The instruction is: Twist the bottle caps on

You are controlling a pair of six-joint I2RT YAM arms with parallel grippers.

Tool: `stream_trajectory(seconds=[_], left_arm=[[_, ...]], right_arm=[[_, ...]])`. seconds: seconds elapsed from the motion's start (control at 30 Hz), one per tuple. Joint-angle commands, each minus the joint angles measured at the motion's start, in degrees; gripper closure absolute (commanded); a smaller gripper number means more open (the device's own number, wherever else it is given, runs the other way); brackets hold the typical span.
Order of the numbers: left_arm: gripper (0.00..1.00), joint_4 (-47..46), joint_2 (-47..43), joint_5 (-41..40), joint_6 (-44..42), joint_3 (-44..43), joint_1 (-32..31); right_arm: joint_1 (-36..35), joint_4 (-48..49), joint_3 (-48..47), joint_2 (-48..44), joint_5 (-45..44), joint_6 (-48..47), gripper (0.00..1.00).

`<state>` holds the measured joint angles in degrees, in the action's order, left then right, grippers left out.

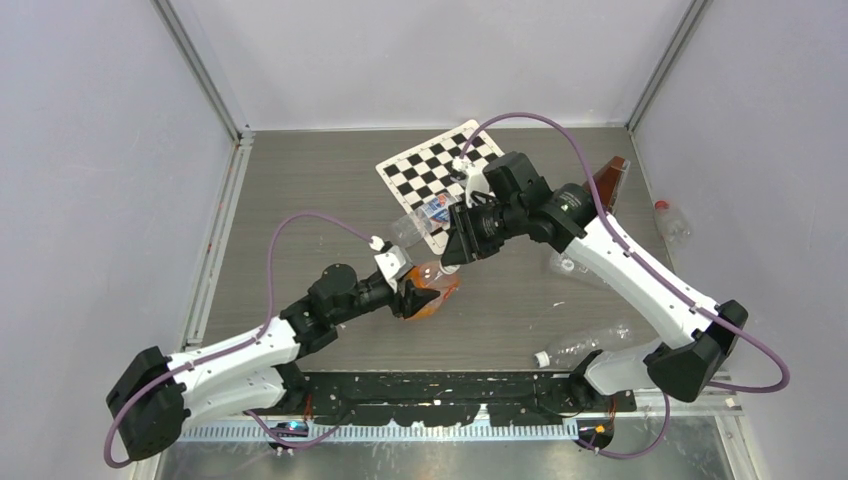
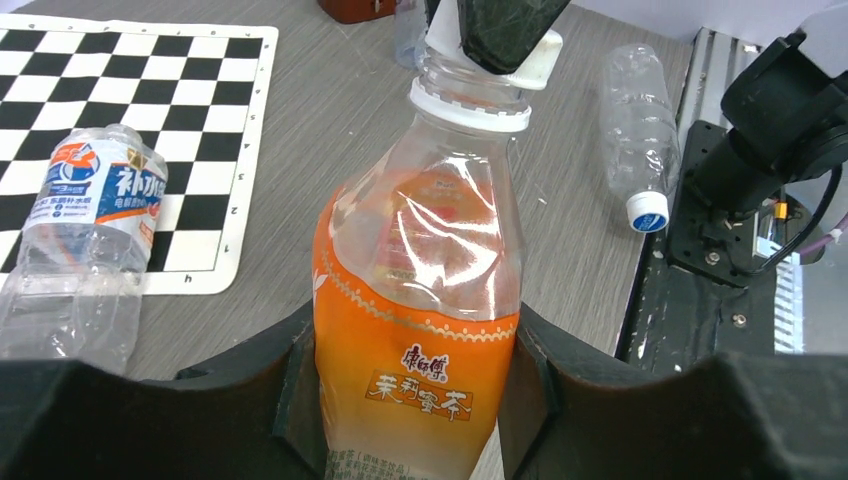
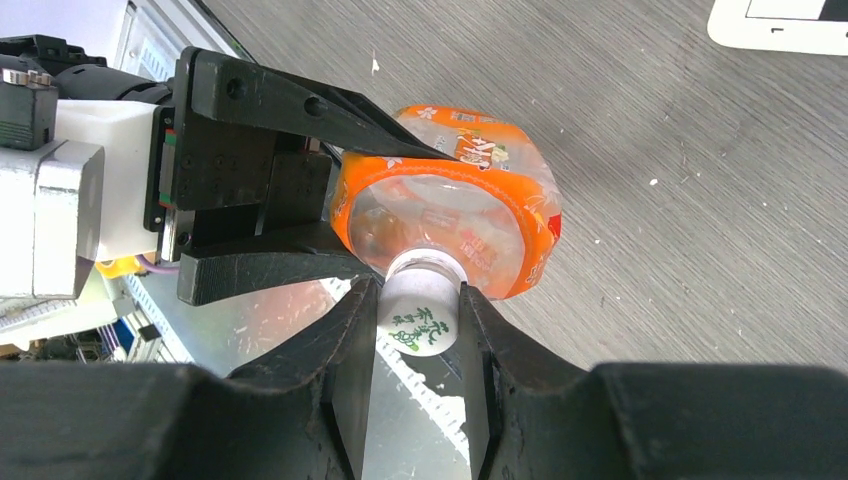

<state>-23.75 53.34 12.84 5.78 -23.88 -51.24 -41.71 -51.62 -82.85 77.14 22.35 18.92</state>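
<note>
Grey wood-grain table [image 1: 300, 190] carries everything. Nearest, the left gripper [image 1: 408, 297] clamps an orange-labelled bottle [image 1: 437, 290]. The right gripper [image 1: 451, 260] pinches the white cap [image 3: 418, 318] sitting on the bottle's neck. Beyond lie a checkered mat [image 1: 425, 175] and pale walls [image 1: 100, 150].

A white cap [image 3: 418, 318] with green print sits on the neck of the tilted orange-labelled bottle [image 3: 450, 215] near the bench [image 2: 580, 250] centre, pinched by the right end effector [image 3: 415, 292], while a second white cap [image 2: 647, 210] closes a clear bottle [image 2: 638, 110] lying at 5 o'clock.
</note>
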Motion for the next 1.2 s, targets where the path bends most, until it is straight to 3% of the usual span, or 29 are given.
stream_trajectory(seconds=[0.0, 0.53, 0.9, 1.17], left_arm=[[1.00, -12.1, 0.8, 3.6, 2.0, -3.3, 0.0], [1.00, -13.3, 2.8, 6.8, 1.8, -4.3, 0.0], [1.00, -18.4, 5.5, -1.1, -1.0, -6.8, 0.0], [1.00, -28.1, 8.3, -8.0, -2.0, -6.3, 0.0]], right_arm=[[0.2, -6.6, -5.6, 3.2, 2.0, -1.2, 0.99], [0.8, -16.1, -11.7, 6.4, 3.9, -10.3, 0.99], [0.8, -14.7, -11.6, 8.1, -3.2, -1.0, 0.99], [1.1, -14.9, -11.7, 8.8, -10.0, 6.6, 0.99]])
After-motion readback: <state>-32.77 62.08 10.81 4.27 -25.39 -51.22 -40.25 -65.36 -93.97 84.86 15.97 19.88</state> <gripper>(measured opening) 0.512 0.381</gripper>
